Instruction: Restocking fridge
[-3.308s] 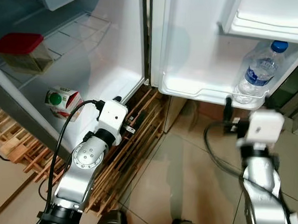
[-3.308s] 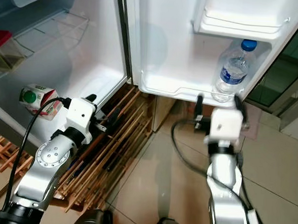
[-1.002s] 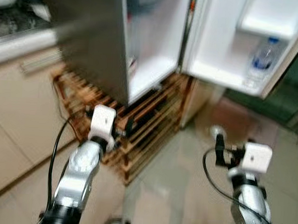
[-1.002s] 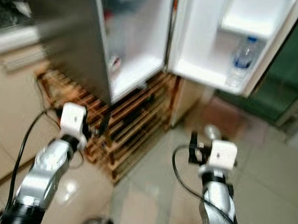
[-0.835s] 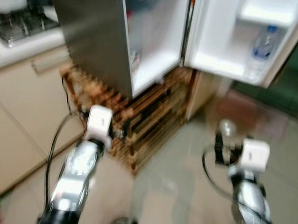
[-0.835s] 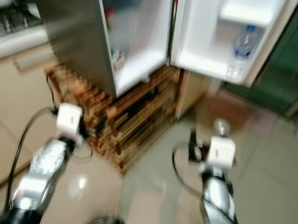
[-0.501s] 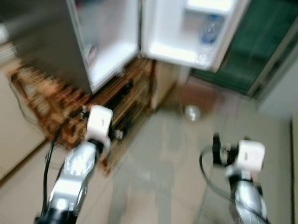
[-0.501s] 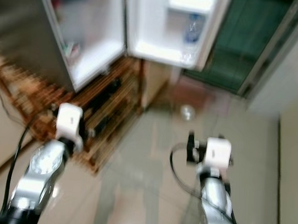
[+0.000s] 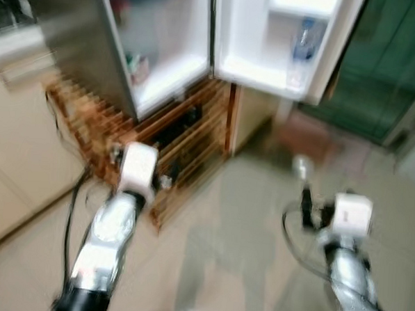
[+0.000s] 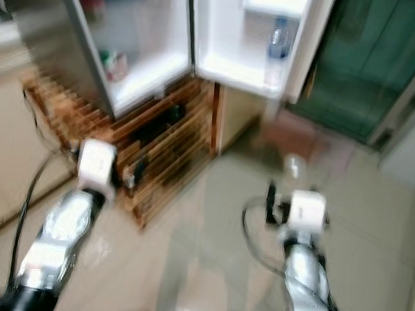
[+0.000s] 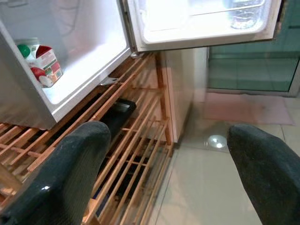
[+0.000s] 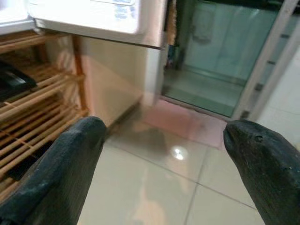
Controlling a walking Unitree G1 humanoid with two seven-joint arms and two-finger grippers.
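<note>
Left wrist view, left end effector (image 11: 164, 173) spread wide and empty, carton (image 11: 41, 65) in open fridge (image 11: 89, 70) ahead, right end effector (image 12: 164, 173) likewise wide, bottle (image 10: 277, 51) in door.

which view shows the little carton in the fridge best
The left wrist view: the carton is sharp there, with a green cap and red and white sides, standing on the fridge floor near its front edge. In both eye views it is just a small blurred patch of green and red inside the open fridge.

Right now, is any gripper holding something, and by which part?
Nothing is held. The left gripper and the right gripper are both open, with floor between their fingers.
</note>
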